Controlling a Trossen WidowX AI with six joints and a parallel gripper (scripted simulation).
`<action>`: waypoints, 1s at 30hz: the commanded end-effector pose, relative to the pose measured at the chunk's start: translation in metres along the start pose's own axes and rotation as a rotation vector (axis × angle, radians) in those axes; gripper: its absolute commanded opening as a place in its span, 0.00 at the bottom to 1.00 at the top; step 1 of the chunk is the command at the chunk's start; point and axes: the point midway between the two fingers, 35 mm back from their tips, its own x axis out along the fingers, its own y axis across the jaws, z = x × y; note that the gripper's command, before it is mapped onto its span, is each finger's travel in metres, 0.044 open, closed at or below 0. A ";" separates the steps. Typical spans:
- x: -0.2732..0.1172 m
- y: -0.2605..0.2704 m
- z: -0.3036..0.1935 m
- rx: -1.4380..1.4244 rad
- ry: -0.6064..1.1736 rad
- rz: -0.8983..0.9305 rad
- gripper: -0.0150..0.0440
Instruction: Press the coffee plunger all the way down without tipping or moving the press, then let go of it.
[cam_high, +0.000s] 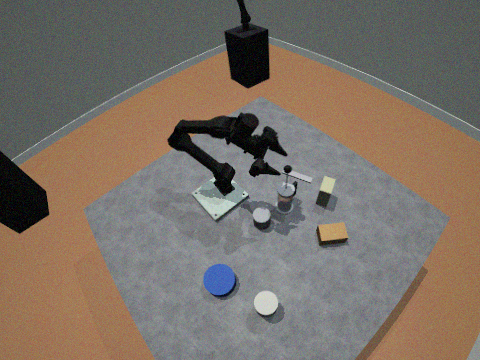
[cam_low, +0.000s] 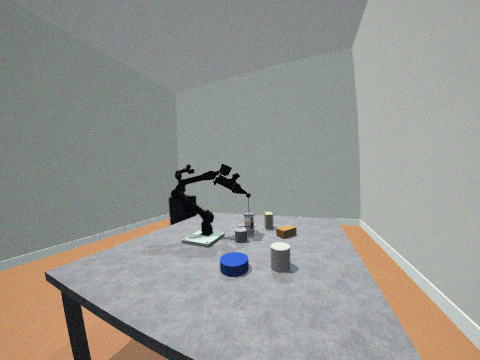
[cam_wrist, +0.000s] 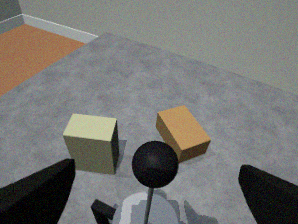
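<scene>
The gripper (cam_wrist: 150, 192) stands spread almost to its widest with nothing between its fingers, and the black plunger knob (cam_wrist: 155, 164) sits in the gap between them in the wrist view, probably so the fingers can straddle it before bearing down. The coffee press (cam_high: 286, 196) stands upright on the grey mat (cam_high: 380, 280), just beside the arm's base plate (cam_high: 220, 198), with a small grey cylinder (cam_high: 261, 217) near it. Its plunger rod (cam_high: 287, 178) is raised and points straight up, so the long axis is vertical. Beyond the press lie a pale yellow block (cam_wrist: 91, 141) and an orange block (cam_wrist: 181, 131), apart from it.
</scene>
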 end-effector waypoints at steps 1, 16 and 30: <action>0.010 0.000 -0.003 -0.004 0.014 0.000 1.00; 0.028 0.000 -0.004 -0.004 0.013 0.000 0.91; 0.028 0.000 -0.004 -0.004 0.013 0.000 0.46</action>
